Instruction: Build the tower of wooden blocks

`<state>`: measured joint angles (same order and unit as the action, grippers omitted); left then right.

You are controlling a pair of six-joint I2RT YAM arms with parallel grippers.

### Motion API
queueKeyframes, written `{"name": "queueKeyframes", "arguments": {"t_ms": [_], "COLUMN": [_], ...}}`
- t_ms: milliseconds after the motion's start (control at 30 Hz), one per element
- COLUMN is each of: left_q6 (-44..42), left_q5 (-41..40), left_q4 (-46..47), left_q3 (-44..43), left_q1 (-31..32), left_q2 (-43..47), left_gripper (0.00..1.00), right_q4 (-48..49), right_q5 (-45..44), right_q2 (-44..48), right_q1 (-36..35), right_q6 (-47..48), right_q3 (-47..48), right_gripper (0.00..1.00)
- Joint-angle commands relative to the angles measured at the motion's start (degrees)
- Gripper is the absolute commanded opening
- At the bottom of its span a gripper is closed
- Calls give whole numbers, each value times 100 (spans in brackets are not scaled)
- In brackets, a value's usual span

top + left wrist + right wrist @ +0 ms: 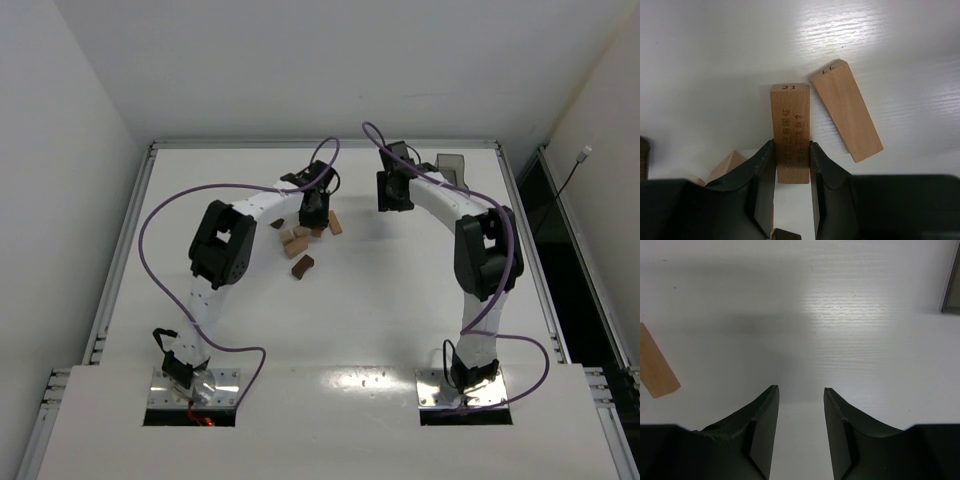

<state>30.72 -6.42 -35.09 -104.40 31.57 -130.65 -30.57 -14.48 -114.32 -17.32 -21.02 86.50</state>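
Left of table (pixel 400 300) centre, blocks (pixel 301 245) lie scattered. Left end effector (pixel 791 144) clamped on tan bar (pixel 790 112); second bar (pixel 846 115) just beside, tilted. Right end effector (pixel 800 389) apart above table, gripping nothing.

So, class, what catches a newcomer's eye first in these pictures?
The left gripper pinches a tan block numbered 21, with a second tan block lying slanted beside it. Loose tan and dark brown blocks cluster around it mid-table; the right gripper hangs open over the white table.

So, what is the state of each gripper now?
Left gripper: closed on the tan block marked 21.
Right gripper: open, empty.
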Motion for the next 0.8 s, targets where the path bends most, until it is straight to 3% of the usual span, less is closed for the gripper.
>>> {"name": "queueKeyframes", "arguments": {"t_ms": [0,300,333,400,633,767], "left_q6": [57,-57,-110,-110,-163,-163], "left_q5": [211,475,475,527,475,300], "left_q4": [108,160,160,160,160,160], "left_q3": [-45,-300,-352,-353,-353,-353], "left_q1": [103,165,165,165,165,165], "left_q2": [-119,-373,-373,-373,-373,-260], "left_gripper": [0,0,7,10,46,55], "right_q4": [42,42,42,42,42,42], "right_q5": [77,77,129,130,235,287], "right_q2": [33,33,-28,-29,-29,-29], "right_q1": [36,36,36,36,36,36], "right_q6": [-113,-113,-113,-113,-113,-113], "right_q3": [245,192,192,192,192,192], "right_gripper": [38,38,38,36,36,36]}}
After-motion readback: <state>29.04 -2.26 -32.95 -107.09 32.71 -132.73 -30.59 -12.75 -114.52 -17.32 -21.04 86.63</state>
